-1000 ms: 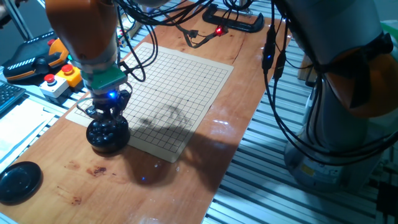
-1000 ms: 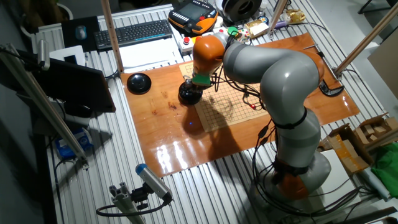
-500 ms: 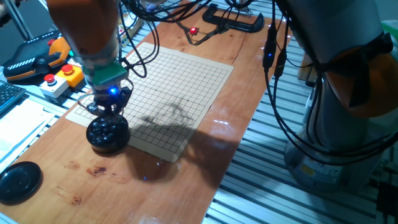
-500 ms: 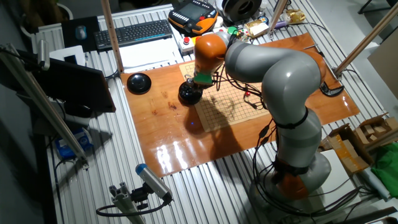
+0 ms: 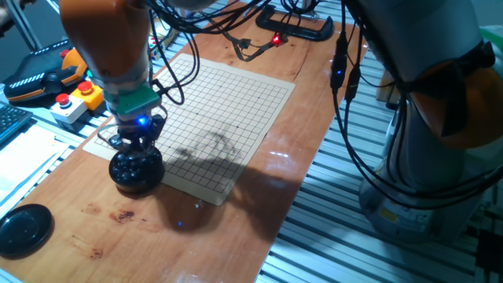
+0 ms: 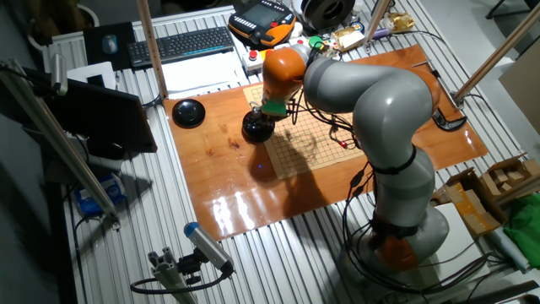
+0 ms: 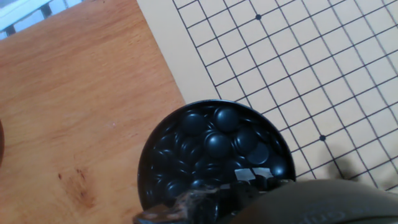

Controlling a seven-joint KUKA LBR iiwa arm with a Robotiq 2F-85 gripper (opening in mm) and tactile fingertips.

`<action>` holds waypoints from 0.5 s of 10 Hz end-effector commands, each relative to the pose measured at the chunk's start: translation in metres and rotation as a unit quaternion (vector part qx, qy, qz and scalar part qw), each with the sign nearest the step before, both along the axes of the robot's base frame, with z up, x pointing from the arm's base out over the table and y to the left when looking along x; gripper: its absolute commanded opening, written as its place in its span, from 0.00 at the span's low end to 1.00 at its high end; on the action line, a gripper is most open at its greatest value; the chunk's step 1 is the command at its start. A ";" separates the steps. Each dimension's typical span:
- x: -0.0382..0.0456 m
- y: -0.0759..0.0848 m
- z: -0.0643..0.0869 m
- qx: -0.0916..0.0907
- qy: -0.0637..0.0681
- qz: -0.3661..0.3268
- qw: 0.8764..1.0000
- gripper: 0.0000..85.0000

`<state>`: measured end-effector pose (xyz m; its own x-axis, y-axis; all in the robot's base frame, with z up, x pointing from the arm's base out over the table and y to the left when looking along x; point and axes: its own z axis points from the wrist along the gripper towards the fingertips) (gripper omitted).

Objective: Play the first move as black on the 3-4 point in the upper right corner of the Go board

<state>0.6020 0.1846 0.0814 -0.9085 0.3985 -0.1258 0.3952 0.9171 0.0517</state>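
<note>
A round black bowl (image 5: 135,173) full of glossy black stones (image 7: 219,144) stands at the near left edge of the Go board (image 5: 224,118). My gripper (image 5: 136,149) hangs straight over the bowl with its fingertips down among the stones. In the hand view the fingertips (image 7: 249,183) sit low in the bowl (image 7: 148,163). I cannot tell whether they are open or hold a single stone. No stone lies on the board (image 7: 298,74). The 3-4 point is an unmarked crossing that I cannot single out. The other fixed view shows the gripper (image 6: 263,116) over the bowl (image 6: 256,128).
The bowl's black lid (image 5: 23,228) lies on the wooden table at the near left. An emergency-stop box (image 5: 75,101) and a teach pendant (image 5: 43,75) sit beyond the table's left edge. A black clamp (image 5: 302,27) and loose cables (image 5: 251,47) lie behind the board.
Half a second ago the hand stood a little higher above the bowl; now it is back down at the bowl, as it was a second ago. The cable with the red light swung.
</note>
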 end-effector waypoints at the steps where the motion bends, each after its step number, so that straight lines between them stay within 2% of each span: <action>1: 0.0007 0.002 -0.003 -0.002 0.000 0.001 1.000 0.11; 3: 0.0003 0.004 -0.008 -0.002 0.001 -0.003 1.000 0.39; 4: 0.0006 0.006 -0.012 -0.004 0.003 -0.008 1.000 0.48; 5: 0.0007 0.007 -0.014 -0.004 0.004 -0.009 1.000 0.49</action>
